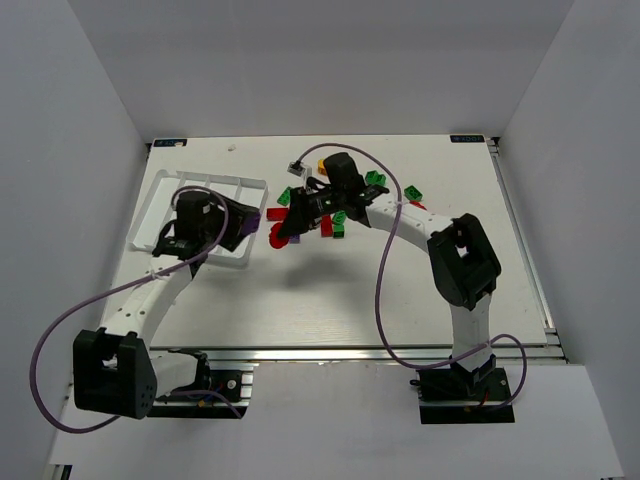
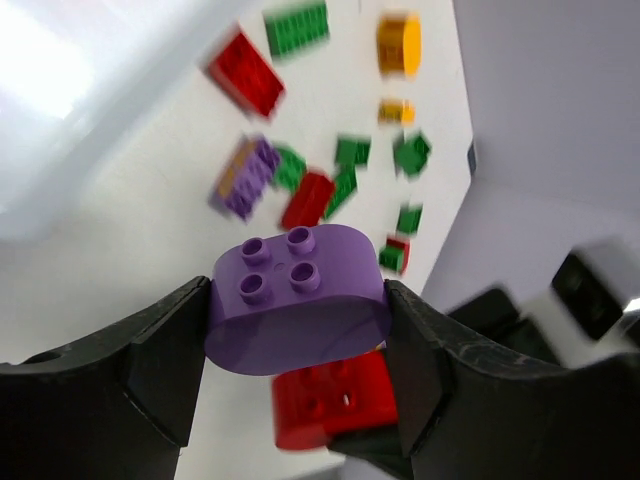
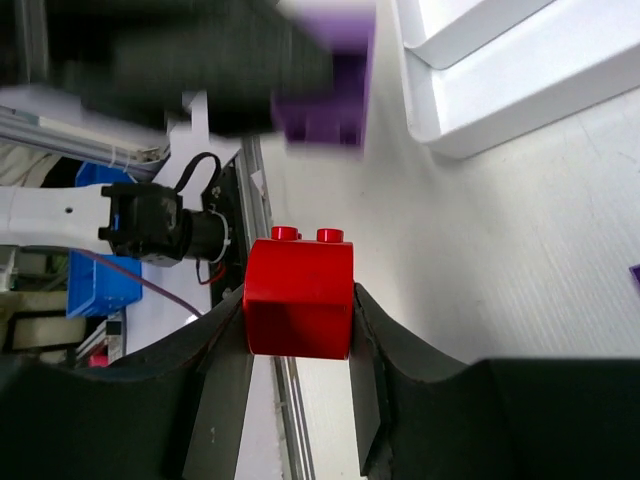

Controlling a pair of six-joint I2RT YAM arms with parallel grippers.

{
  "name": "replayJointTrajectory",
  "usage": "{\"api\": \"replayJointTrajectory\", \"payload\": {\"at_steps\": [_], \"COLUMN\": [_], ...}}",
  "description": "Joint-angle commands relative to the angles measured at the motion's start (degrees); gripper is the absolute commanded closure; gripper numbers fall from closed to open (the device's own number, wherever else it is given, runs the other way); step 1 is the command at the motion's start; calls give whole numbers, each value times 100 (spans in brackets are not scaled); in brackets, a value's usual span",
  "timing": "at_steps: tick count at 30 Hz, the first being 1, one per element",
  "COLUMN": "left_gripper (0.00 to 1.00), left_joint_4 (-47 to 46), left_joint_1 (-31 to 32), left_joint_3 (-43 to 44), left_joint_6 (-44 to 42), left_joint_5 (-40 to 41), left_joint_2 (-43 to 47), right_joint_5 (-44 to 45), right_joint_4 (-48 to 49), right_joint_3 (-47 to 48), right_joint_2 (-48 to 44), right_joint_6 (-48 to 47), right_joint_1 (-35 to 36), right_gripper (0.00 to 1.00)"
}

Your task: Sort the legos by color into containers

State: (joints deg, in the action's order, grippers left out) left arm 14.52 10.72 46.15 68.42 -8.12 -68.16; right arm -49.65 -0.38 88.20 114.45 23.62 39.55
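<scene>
Left claw point(image 2: 298, 312): clamped on the purple brick point(image 2: 298, 300). You see one dark finger pressed to each of its rounded ends.
Purple brick: rounded, with four studs turned toward your left wrist camera. It is held between the left claw's fingers.
Right claw point(image 3: 298, 322): closed on the red brick point(image 3: 298, 297), with a finger lying against each of its flanks.
Red brick: seated between the right claw's fingers, two studs showing on its upper face. From your left claw it appears just below the purple brick. It is held clear of the table.
Claw to claw: the tips face one another and stand near. In the right wrist view the purple brick is a blur just beyond the red brick.
Tray point(image 1: 212, 180): white, with long narrow compartments. It lies beside your left claw, on the side away from the right claw, and one corner shows beyond the right claw's tips. What its compartments hold you cannot tell, since the left arm covers much of it.
Loose legos point(image 2: 308, 198): green, red, purple and orange-yellow, scattered beyond the left claw's tips. In the top view they lie around the right claw's wrist.
Orange-yellow round piece point(image 2: 398, 43): among the legos farthest from your left claw.
Table point(image 1: 330, 300): white. It carries the tray and the loose legos.
</scene>
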Motion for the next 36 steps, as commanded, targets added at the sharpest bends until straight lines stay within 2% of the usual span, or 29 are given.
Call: {"api": "replayJointTrajectory", "payload": {"at_steps": [1, 6, 7, 8, 9, 10, 12, 15, 17, 22, 30, 32, 36], "left_gripper": [100, 100, 100, 100, 100, 100, 100, 100, 100, 100, 100, 97, 81], "left_joint_4": [6, 919, 1686, 2146, 2499, 2729, 2967, 2706, 2600, 1792, 869, 736, 789], "left_joint_1": [-570, -878, -914, -957, -1027, -1106, -1745, -2328, -2521, -2715, -2751, -2759, -2759], "left_joint_3": [271, 1061, 1393, 1727, 2044, 2308, 2843, 3792, 4355, 5139, 5299, 5430, 5833], "left_joint_6": [-328, -1058, -1320, -1584, -1900, -2068, -2271, -2535, -2641, -2676, -2632, -2597, -2650], "left_joint_5": [56, 599, 1402, 1671, 2413, 2760, 3052, 3254, 3264, 2835, 1981, 1955, 1990], "left_joint_2": [189, -74, -240, -450, -670, -898, -1599, -2803, -3455, -4484, -5013, -5180, -5514], "right_joint_5": [-519, -669, -799, -957, -1107, -1100, -846, -591, -581, -590, -678, -721, -774], "right_joint_4": [197, -199, -321, -487, -785, -1110, -1463, -1535, -1474, -1377, -1306, -1315, -1333], "right_joint_3": [-189, -409, -470, -471, -410, -340, -321, -382, -462, -541, -497, -497, -471], "right_joint_2": [-432, -591, -661, -687, -757, -784, -828, -889, -916, -881, -819, -802, -767], "right_joint_6": [-216, -1139, -1453, -1874, -2374, -3023, -3721, -3996, -3970, -3909, -3865, -3873, -3900], "right_joint_1": [-228, -342, -404, -422, -457, -457, -457, -492, -545, -729, -905, -975, -1125], "right_gripper": [100, 100, 100, 100, 100, 100, 100, 100, 100, 100, 100, 100, 100]}}
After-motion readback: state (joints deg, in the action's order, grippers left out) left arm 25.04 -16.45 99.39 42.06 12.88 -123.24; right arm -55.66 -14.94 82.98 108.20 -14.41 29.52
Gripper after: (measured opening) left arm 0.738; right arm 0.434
